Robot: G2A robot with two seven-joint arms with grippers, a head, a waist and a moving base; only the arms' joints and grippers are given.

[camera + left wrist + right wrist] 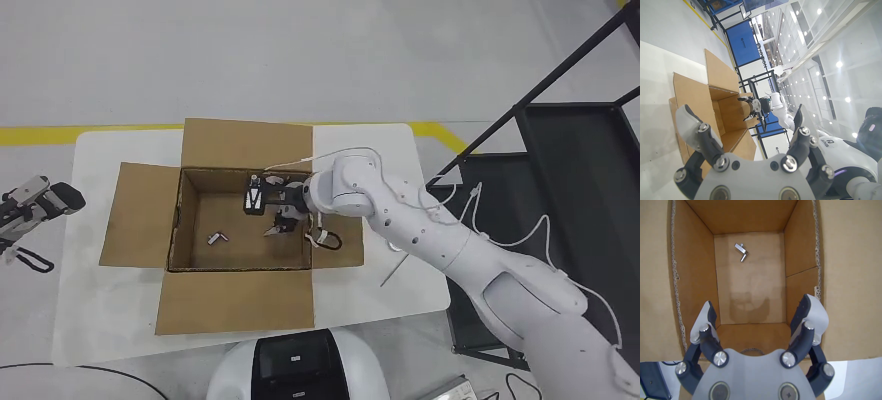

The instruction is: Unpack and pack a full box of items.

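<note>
An open cardboard box stands on the white table with its flaps spread outward. One small L-shaped metal bracket lies on the box floor, near the corner far from my right gripper. My right gripper hangs open over the box's inside with nothing between its fingers, and it also appears above the box rim. My left gripper is open and empty beyond the table's left edge, facing the box from the side.
A black metal rack stands right of the table. A thin pale stick lies on the table by the box's right flap. A yellow line runs along the floor behind the table.
</note>
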